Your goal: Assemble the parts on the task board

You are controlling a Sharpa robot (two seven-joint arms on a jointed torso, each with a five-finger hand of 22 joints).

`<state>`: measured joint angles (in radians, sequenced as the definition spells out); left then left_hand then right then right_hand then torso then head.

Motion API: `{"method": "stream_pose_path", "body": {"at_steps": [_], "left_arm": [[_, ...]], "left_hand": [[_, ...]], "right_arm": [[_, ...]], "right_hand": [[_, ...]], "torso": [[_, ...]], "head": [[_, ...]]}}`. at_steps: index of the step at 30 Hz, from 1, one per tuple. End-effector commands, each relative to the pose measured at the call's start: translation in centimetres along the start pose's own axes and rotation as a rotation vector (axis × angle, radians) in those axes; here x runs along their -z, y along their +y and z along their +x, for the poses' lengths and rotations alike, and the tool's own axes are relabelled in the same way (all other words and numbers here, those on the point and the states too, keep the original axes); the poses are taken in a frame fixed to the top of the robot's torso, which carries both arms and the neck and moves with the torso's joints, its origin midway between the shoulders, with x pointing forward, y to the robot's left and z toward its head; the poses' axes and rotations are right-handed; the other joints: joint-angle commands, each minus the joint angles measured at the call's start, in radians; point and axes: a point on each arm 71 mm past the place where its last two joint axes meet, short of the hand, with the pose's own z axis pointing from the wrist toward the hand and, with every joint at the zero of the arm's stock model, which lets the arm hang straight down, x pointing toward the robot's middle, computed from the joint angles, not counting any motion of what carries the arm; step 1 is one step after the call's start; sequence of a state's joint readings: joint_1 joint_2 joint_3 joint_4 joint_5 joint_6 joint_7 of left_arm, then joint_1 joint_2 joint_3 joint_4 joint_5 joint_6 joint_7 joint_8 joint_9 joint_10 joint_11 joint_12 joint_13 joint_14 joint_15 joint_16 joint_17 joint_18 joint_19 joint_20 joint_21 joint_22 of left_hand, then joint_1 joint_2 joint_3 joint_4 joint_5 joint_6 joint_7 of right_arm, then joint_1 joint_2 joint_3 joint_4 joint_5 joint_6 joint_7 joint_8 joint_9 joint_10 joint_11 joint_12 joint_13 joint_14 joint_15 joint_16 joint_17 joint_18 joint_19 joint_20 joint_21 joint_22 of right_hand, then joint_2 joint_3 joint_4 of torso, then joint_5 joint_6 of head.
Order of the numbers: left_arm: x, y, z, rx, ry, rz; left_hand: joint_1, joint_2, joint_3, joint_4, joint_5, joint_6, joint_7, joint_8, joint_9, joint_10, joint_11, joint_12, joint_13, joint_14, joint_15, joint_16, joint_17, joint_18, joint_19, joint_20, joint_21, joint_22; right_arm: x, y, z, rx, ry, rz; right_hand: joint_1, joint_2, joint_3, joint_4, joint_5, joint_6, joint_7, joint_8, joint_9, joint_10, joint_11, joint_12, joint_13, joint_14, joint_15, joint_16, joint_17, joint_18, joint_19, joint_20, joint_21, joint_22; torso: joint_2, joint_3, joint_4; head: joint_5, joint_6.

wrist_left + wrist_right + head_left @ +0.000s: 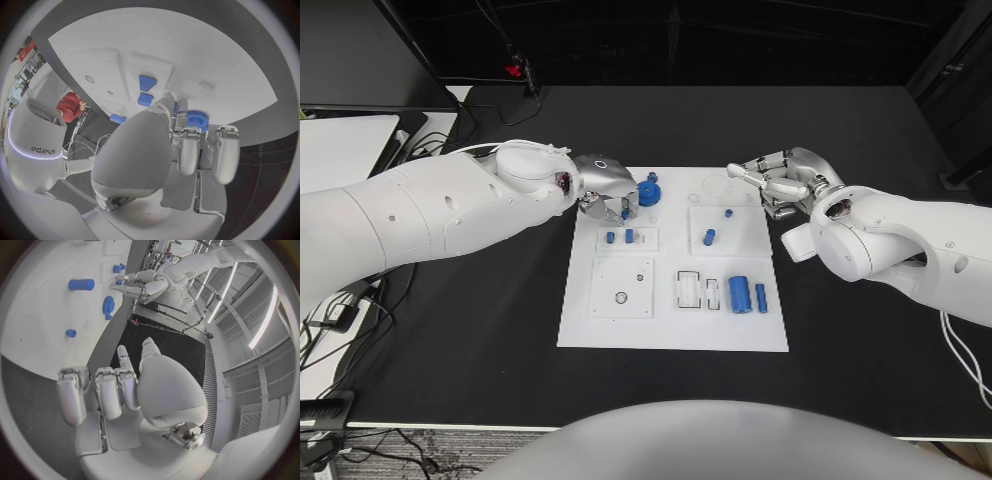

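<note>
Lying just beside the left hand curled, fingers holding a small blue part, blue gear on task board.

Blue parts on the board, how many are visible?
9: a gear by the left hand, a small part just behind it, one at the left fingertips, two pegs nearer, two pegs mid-right, two cylinders nearest; the hand may hide others.

task board mid-table | left hand over far-left corner — right hand beside far-right corner
</note>
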<state>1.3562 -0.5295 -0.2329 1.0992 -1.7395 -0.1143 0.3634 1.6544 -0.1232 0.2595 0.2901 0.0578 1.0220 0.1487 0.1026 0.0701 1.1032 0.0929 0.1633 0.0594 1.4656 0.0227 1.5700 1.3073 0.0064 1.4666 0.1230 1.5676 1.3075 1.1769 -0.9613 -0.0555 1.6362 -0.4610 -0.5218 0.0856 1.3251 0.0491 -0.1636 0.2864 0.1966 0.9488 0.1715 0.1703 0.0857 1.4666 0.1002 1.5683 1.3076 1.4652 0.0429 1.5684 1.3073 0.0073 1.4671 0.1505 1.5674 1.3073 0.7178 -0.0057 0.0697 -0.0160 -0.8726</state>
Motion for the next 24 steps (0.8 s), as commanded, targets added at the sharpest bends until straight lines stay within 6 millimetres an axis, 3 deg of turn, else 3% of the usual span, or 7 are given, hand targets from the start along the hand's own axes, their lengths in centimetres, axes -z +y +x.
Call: {"method": "stream_pose_path", "body": {"at_steps": [1, 19, 24], "left_arm": [[0.03, 0.03, 0.14, -0.006, 0.007, 0.005], [0.16, 0.13, 0.10, -0.011, -0.006, 0.006], [0.22, 0.22, 0.04, -0.015, -0.017, 0.000]], "left_hand": [[-0.003, -0.013, 0.004, 0.001, 0.002, -0.009, 0.000, -0.007, -0.002, -0.010, 0.003, -0.006, 0.002, 0.105, 0.009, 0.001, 0.263, -0.006, 0.104, 0.004, 0.003, 0.263], [-0.019, -0.027, -0.003, 0.000, 0.001, -0.025, 0.005, -0.008, -0.001, -0.032, 0.007, -0.015, 0.002, 0.105, 0.010, 0.001, 0.263, -0.006, 0.104, 0.009, 0.003, 0.263], [-0.023, -0.033, -0.005, -0.001, 0.001, -0.060, 0.011, -0.018, -0.004, -0.045, 0.012, -0.018, 0.003, 0.105, 0.015, 0.001, 0.263, -0.006, 0.104, 0.014, 0.003, 0.263]], "right_arm": [[0.00, 0.14, 0.03, -0.001, 0.005, -0.008], [-0.03, 0.12, 0.03, 0.000, 0.005, -0.008], [-0.04, 0.12, 0.04, -0.001, 0.005, -0.008]], "right_hand": [[0.003, 0.006, -0.004, 0.000, 0.005, -0.002, -0.008, 0.005, 0.001, 0.104, -0.009, 0.003, 0.263, 0.106, -0.008, 0.002, 0.263, -0.007, 0.104, -0.004, 0.003, 0.263], [0.005, 0.007, -0.005, 0.000, 0.005, -0.002, -0.008, 0.006, 0.001, 0.104, -0.009, 0.003, 0.263, 0.106, -0.008, 0.002, 0.263, -0.007, 0.104, -0.004, 0.003, 0.263], [0.005, 0.007, -0.005, 0.000, 0.005, -0.002, -0.008, 0.006, 0.001, 0.104, -0.009, 0.003, 0.263, 0.106, -0.008, 0.002, 0.263, -0.007, 0.104, -0.004, 0.003, 0.263]], "torso": [[0.000, 0.0003, 0.0007], [0.000, 0.0000, 0.0006], [0.000, -0.0001, 0.0003]], "head": [[-0.001, 0.000], [0.000, 0.000], [0.001, 0.000]]}}
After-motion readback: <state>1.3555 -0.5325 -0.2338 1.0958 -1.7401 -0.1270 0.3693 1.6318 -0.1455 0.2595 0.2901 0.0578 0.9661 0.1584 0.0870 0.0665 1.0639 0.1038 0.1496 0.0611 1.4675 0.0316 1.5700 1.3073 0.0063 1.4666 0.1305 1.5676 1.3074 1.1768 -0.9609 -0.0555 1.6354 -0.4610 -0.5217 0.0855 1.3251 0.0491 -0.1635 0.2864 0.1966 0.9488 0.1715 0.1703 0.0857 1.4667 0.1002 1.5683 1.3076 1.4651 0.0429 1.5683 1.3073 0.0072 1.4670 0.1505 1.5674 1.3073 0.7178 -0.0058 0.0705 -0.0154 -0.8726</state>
